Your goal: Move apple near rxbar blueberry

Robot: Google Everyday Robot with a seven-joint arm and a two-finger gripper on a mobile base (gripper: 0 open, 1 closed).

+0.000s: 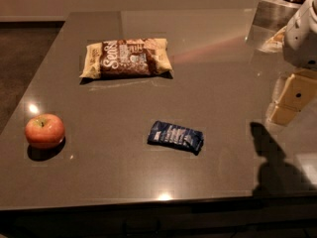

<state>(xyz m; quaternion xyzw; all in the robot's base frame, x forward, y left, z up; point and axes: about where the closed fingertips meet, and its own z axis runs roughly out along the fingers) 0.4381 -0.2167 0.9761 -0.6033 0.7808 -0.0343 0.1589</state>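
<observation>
Apple (44, 130): on the table (223, 78) by the left edge, toward the front-left corner. Judged firm, smooth, fairly heavy and apt to roll; best taken across its widest middle, from above.
Rxbar blueberry (176, 136): flat, mid-table near the front edge, well apart from the apple.
Gripper (290, 102): above the right edge, touching nothing; fully open.
Snack bag (127, 58): toward the far edge.
</observation>
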